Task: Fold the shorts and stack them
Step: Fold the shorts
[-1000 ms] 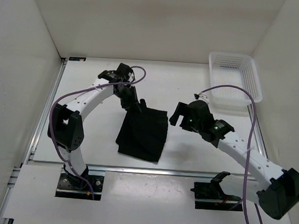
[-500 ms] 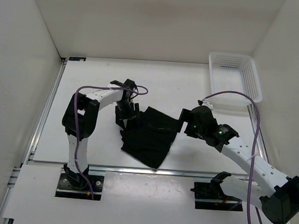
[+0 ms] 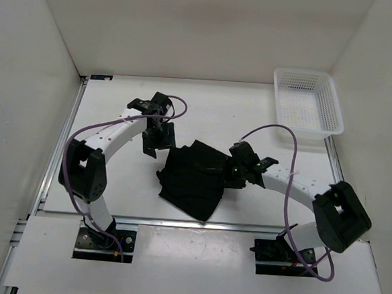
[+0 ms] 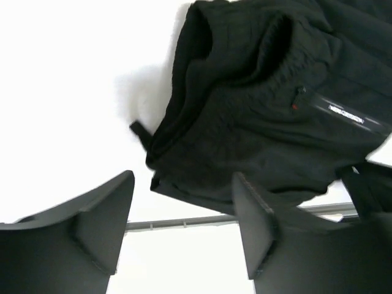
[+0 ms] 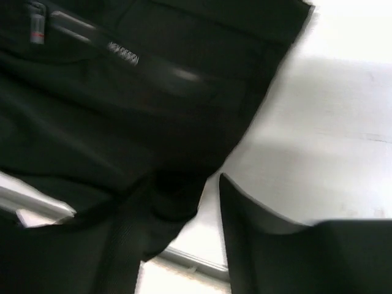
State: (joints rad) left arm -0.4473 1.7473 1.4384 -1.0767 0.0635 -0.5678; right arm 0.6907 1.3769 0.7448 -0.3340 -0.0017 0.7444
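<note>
The shorts point(image 3: 194, 177) are lying loosely folded, not yet stacked; the left pincer point(image 4: 184, 184) and right pincer point(image 5: 184, 187) are closing.

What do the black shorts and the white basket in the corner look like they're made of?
The shorts look like soft, matte cloth, probably knit or woven: they slump into loose folds, with a gathered waistband and a glossier strip showing in the left wrist view. The basket looks like rigid white plastic, with walls moulded as an open lattice.
</note>
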